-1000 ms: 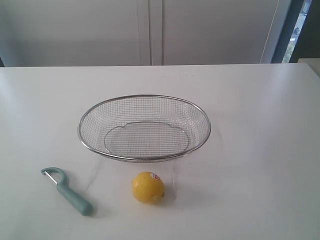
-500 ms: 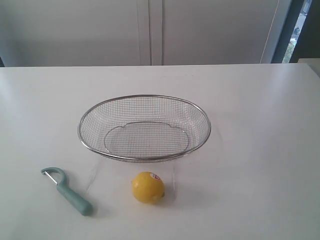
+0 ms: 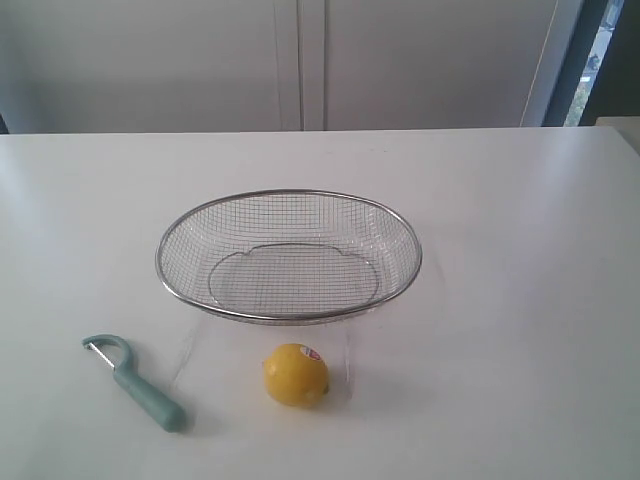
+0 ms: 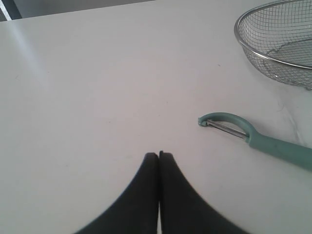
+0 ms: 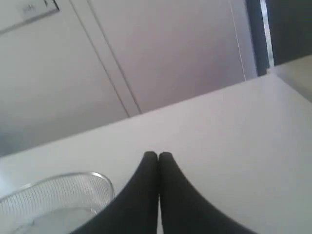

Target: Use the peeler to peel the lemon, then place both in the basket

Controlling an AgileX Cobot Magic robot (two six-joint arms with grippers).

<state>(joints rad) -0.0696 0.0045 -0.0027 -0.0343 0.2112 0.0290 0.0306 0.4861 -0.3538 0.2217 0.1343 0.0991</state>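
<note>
— How is your table laid out?
— The basket stands in the middle. The lemon lies just in front of it, apart from the rim. The peeler lies flat to the lemon's left, head to the rear left, handle toward the front.
— And you?
— My left gripper hangs over bare table near the peeler's head, not touching it.

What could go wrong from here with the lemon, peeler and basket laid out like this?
1. The lemon is round and sits free on the smooth table, so a slightly off-centre grasp could roll it away.
2. The peeler lies flat; the left hand, now shut, may push it along rather than lift it.
3. The basket stands just behind the lemon, so a reach there might knock its rim.
</note>
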